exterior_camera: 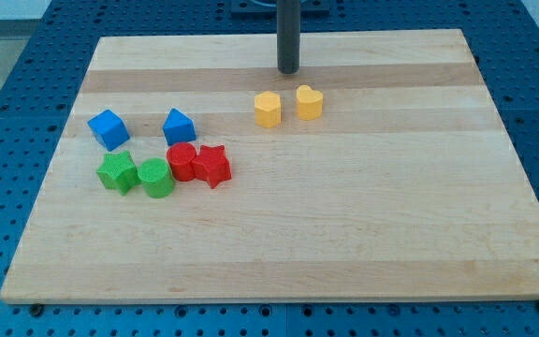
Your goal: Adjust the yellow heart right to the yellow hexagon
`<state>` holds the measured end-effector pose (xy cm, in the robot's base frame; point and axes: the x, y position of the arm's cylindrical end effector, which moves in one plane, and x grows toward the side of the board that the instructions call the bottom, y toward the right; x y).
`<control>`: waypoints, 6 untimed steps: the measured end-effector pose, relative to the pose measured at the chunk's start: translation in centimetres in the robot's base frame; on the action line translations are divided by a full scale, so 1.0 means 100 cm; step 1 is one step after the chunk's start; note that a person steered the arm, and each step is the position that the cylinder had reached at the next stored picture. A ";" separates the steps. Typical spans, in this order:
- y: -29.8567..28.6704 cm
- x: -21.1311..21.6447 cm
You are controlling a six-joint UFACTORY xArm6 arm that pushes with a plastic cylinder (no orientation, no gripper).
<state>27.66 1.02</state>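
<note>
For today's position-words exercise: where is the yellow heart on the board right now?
The yellow heart sits in the view's upper middle, just right of the yellow hexagon with a small gap, and just below my tip.

My tip (288, 70) rests upright near the view's top centre.

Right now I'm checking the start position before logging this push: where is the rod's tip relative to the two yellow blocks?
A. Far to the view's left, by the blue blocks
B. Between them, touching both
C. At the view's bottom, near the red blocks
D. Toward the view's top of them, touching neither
D: my tip sits toward the view's top of the yellow hexagon and the yellow heart, with bare board between it and both.
</note>
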 end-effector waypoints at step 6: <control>0.020 0.054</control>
<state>33.06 3.00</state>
